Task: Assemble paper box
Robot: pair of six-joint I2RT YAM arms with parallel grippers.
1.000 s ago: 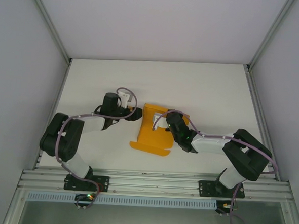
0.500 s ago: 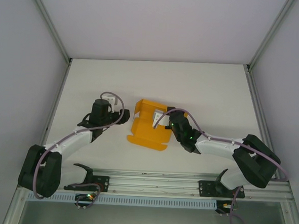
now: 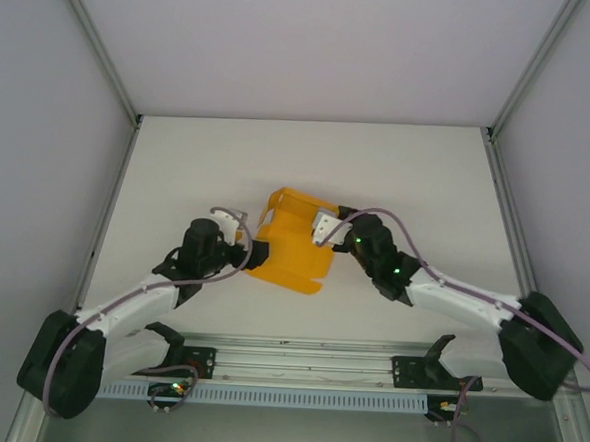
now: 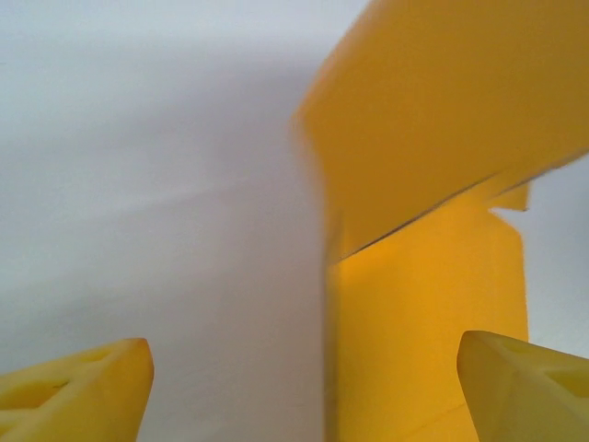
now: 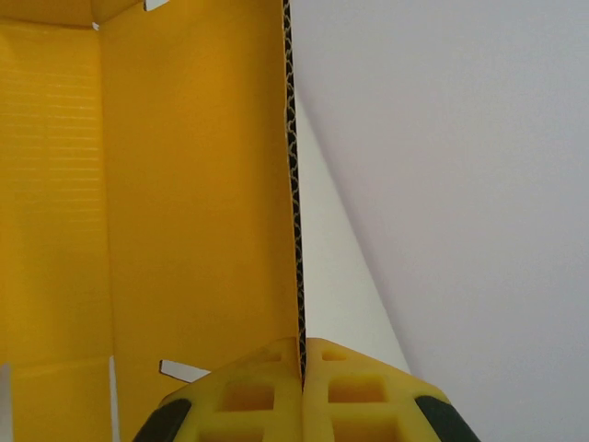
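The paper box (image 3: 292, 243) is an orange-yellow die-cut card, partly folded, with walls raised at its far side, held up over mid-table. My right gripper (image 3: 325, 229) is shut on the edge of its right wall; in the right wrist view the corrugated edge of the paper box (image 5: 184, 184) runs straight into the closed right gripper (image 5: 302, 364). My left gripper (image 3: 256, 255) is at the card's left edge and stands open. In the left wrist view the left gripper (image 4: 304, 396) has one fingertip (image 4: 87, 387) over bare table and the other over the paper box (image 4: 433, 304), whose vertical edge falls between the jaws.
The white table (image 3: 408, 178) is ringed by pale walls and an aluminium frame rail (image 3: 306, 362) along the near edge. Both arms reach in from the near corners toward the middle.
The left arm swung down toward the near edge and brought its gripper back to the card's left edge, opening wider. The right arm stretched out, lifting the card and rotating it.
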